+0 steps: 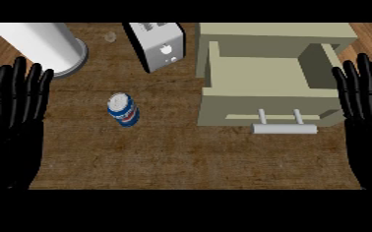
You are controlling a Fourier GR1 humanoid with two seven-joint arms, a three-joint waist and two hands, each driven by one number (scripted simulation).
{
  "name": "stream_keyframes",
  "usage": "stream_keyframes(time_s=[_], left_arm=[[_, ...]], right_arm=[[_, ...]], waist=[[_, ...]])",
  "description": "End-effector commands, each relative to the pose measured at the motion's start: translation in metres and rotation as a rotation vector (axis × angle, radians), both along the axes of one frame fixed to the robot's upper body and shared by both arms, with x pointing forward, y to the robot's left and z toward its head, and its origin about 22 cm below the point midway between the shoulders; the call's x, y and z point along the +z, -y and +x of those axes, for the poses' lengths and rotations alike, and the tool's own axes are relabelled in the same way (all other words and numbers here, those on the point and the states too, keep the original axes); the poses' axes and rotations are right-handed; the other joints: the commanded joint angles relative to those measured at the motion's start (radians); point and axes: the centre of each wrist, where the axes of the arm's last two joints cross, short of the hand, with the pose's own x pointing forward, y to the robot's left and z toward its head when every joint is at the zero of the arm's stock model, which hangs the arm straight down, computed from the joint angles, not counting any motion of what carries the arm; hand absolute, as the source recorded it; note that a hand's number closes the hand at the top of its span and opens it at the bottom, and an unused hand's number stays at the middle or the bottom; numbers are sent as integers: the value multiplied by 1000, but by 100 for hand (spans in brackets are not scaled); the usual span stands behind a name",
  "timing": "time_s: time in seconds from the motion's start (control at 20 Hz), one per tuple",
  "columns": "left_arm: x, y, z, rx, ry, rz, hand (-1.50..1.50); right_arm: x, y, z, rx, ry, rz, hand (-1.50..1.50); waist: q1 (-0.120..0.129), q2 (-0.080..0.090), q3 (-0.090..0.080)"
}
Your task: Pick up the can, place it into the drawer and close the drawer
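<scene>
Head view: blue-and-white soda can (123, 110) upright left of open beige drawer (270, 109); left hand (20, 109) and right hand (357, 105) rest straight-fingered, holding nothing.

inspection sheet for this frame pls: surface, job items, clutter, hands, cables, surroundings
Surface: brown wood-grain counter.
Job's things: blue and white can upright, left of centre, untouched; beige drawer pulled open, nothing seen inside, handle facing the robot.
Clutter: toaster at the back; white cylinder at back left; small clear object between them, too small to identify.
Hands: left hand and right hand open, resting at the side edges, fingers up.
Cables: nothing seen.
Surroundings: lighter plank floor seen beyond the counter.
</scene>
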Motion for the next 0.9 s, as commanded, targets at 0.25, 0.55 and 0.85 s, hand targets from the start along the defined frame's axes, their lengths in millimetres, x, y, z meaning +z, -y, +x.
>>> stream_keyframes(time_s=[0.25, 0.55, 0.85], left_arm=[[9, 17, -2, 194, -22, 12, -150], [-20, 21, 2, 414, -400, -134, -150], [-5, 31, 4, 419, -394, -137, -150]], right_arm=[[-17, 5, -13, 11, 3, 57, -150], [-9, 10, -13, -132, -268, 101, -150], [-22, -3, -10, -150, -279, 96, -150]], waist=[[0, 31, 41], [-3, 31, 40], [2, 32, 40]])
